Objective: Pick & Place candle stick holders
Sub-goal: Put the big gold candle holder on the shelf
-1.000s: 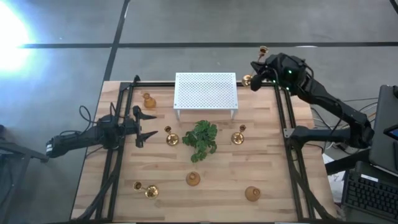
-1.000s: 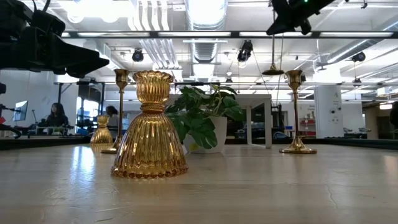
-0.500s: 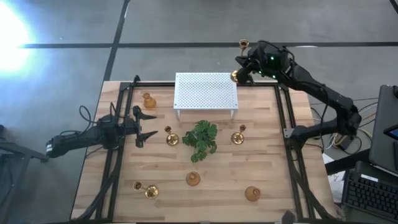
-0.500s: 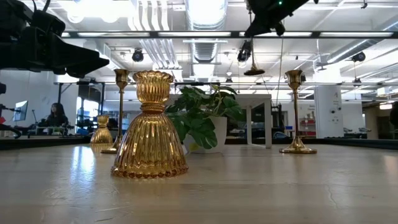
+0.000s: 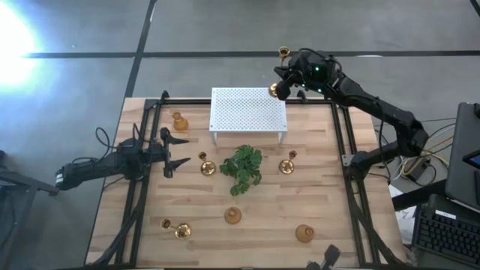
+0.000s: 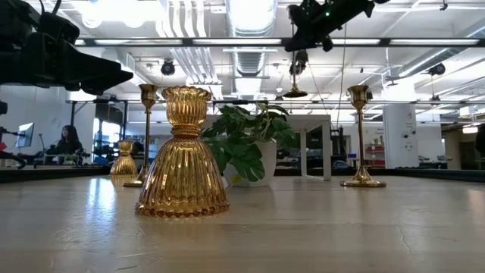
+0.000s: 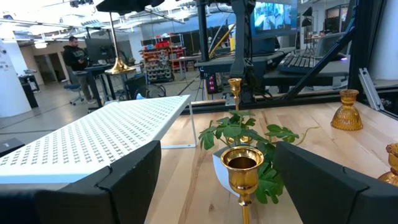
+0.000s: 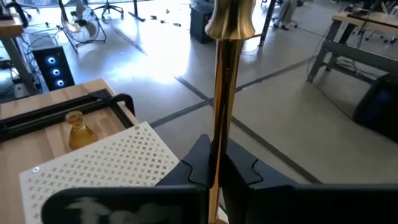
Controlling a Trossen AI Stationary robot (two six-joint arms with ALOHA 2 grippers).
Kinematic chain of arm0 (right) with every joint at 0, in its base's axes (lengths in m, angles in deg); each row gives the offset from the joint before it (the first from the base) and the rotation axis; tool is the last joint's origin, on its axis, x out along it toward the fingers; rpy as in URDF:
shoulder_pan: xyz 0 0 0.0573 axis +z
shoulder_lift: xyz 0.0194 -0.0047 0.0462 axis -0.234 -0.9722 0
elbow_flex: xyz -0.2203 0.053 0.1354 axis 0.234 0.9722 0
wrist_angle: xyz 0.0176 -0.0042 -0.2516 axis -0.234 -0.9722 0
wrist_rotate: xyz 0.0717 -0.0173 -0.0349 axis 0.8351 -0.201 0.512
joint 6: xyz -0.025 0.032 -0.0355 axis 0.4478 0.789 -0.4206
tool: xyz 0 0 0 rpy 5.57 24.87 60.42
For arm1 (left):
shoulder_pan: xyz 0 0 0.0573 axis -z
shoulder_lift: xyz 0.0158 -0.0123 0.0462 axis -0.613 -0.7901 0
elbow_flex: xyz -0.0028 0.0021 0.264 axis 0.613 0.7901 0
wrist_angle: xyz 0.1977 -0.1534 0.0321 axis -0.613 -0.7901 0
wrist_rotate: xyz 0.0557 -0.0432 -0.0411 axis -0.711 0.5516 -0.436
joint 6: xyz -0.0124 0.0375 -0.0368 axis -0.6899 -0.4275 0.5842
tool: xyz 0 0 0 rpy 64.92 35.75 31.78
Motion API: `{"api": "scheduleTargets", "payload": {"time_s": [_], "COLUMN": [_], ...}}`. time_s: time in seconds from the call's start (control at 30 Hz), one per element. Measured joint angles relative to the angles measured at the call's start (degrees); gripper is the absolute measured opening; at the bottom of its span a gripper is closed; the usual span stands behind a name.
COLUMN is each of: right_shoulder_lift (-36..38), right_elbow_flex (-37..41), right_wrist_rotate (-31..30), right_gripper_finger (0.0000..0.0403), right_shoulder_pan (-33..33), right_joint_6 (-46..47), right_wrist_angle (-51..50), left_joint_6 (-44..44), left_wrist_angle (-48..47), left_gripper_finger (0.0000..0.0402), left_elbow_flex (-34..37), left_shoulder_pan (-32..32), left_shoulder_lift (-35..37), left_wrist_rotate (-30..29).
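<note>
Right gripper (image 5: 291, 75) pinching tall holder (image 5: 283, 72) by its stem, now carried leftward over the stand's (image 5: 248, 110) far right corner; placement there looks imminent; left gripper (image 5: 174, 149) spread, near the bench's left edge.

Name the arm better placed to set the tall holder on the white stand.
Right. Its gripper already grips the tall holder by the stem beside the white stand; the left gripper is open and empty at the table's left.

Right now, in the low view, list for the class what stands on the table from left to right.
Small squat holder → tall thin candlestick → big ribbed holder → green plant → tall candlestick.
</note>
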Motion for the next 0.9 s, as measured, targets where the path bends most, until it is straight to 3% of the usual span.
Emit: {"api": "scheduleTargets", "payload": {"time_s": [0.23, 0.43, 0.9], "right_shoulder_lift": [-3.4, -5.2, -8.4], "right_elbow_flex": [0.0, 0.2, 0.7], "right_wrist_rotate": [0.4, 5.8, 9.0], "right_gripper_finger": [0.0011, 0.0011, 0.0011], "right_shoulder_pan": [-0.3, -2.9, -7.5], "right_joint_6": [0.2, 2.9, 3.4], "right_wrist_angle": [2.2, 5.5, 6.4], "left_joint_6": [0.0, 0.0, 0.0], "left_wrist_angle": [0.0, 0.0, 0.0], "left_gripper_finger": [0.0319, 0.0319, 0.0319], "left_elbow_flex": [0.0, 0.0, 0.0], "left_shoulder_pan": [0.0, 0.0, 0.0], "left_shoulder_lift": [0.0, 0.0, 0.0], "left_wrist_rotate": [0.0, 0.0, 0.0]}}
